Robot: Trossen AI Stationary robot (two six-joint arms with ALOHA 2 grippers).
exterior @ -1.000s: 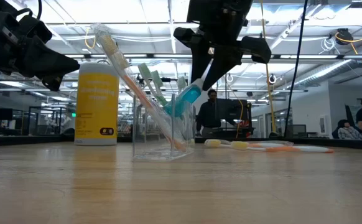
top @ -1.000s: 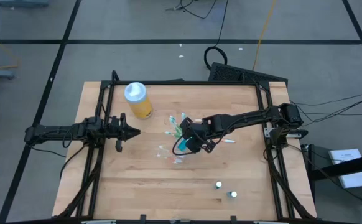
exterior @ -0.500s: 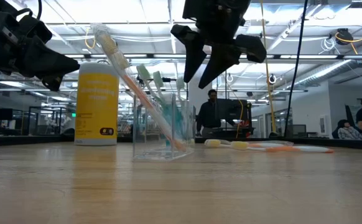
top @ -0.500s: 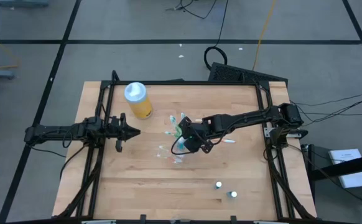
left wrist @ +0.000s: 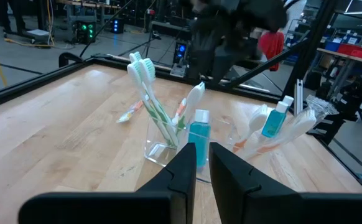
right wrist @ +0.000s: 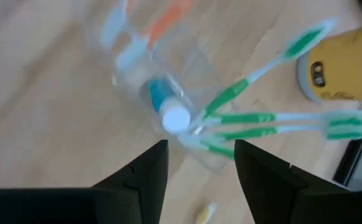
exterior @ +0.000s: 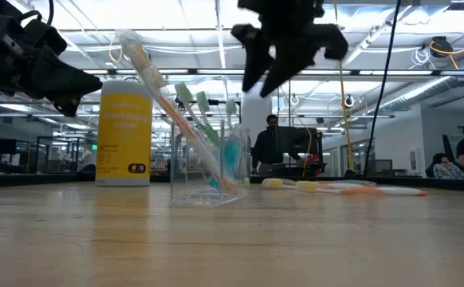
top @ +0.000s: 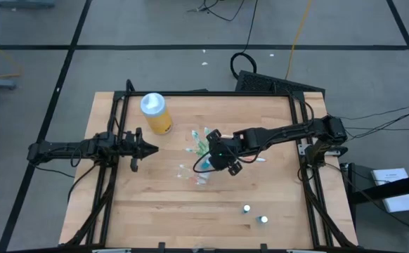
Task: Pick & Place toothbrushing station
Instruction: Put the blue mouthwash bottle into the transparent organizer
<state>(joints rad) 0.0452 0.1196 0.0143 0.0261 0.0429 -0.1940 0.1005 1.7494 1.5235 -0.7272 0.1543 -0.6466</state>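
A clear plastic cup [right wrist: 187, 134] stands on the table's middle and holds several green toothbrushes [right wrist: 262, 118] and an upright teal white-capped tube [right wrist: 171, 115]. It also shows in the left wrist view [left wrist: 168, 140] and the low view [exterior: 208, 171]. The same cup [left wrist: 262, 140] also holds orange toothbrushes. My right gripper [exterior: 288, 68] hangs open and empty above the cup; it also shows in the high view [top: 222, 158]. My left gripper [top: 148, 148] is shut and waits at the table's left.
A yellow bottle with a pale blue lid [top: 155, 112] stands far left of the cup. Loose toothbrushes [exterior: 336, 187] lie on the table to the right of the cup. Two white-capped tubes [top: 255, 214] stand near the front right edge.
My right gripper held the teal tube tilted over the cup's mouth, then opened and let it go. The tube now stands upright inside the cup. The gripper has risen above the cup, still open.
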